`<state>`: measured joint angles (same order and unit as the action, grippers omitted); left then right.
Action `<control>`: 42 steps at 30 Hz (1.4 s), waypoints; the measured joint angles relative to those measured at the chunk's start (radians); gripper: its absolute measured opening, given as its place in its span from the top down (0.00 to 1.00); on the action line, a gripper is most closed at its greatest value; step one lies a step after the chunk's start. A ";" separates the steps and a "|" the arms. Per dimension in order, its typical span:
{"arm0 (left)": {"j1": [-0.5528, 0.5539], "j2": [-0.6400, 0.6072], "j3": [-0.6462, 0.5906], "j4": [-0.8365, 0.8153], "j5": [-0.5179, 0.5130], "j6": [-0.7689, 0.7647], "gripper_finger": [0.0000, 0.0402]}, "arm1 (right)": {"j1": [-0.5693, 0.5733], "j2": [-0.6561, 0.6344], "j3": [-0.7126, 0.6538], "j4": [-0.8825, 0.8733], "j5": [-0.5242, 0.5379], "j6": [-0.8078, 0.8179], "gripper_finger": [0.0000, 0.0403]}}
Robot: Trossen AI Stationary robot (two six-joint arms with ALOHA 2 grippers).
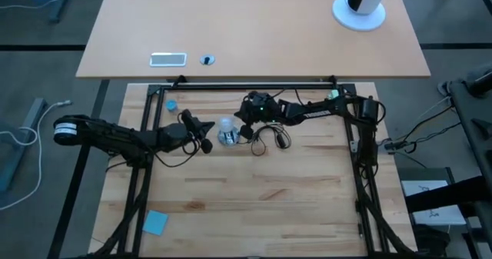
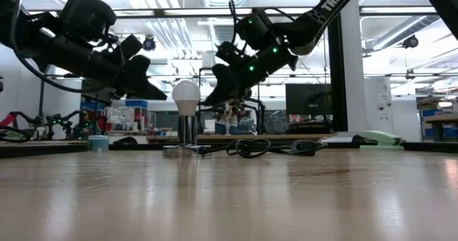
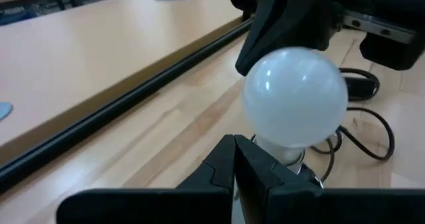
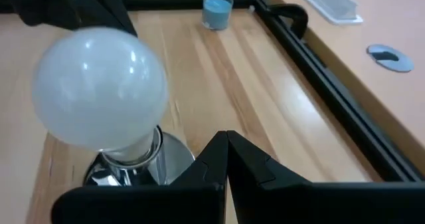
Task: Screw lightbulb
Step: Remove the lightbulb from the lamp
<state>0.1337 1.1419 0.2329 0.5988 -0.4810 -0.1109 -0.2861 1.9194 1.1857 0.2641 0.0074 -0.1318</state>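
The bulb (image 2: 186, 96) is seen upright in the socket (image 2: 184, 149), which rests on the counter (image 2: 229, 198), so its screw base is already seated there, though how far it is threaded cannot be told. The left hand (image 1: 201, 134) is held just beside the bulb with its fingers closed together and empty, apparently clear of the glass. The right hand (image 1: 244, 126) is kept on the bulb's opposite side, also closed and holding nothing. The cord (image 2: 250, 147) lies beside the socket, and a blue cap (image 4: 216, 10) stands well beyond the bulb.
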 joint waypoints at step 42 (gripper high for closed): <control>-0.008 0.137 0.067 0.088 0.027 0.042 1.00 | 0.049 -0.060 -0.175 0.271 -0.105 0.027 1.00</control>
<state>0.1257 1.2785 0.3004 0.6872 -0.4538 -0.0685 -0.2367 1.8595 1.0107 0.5346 -0.0974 -0.1051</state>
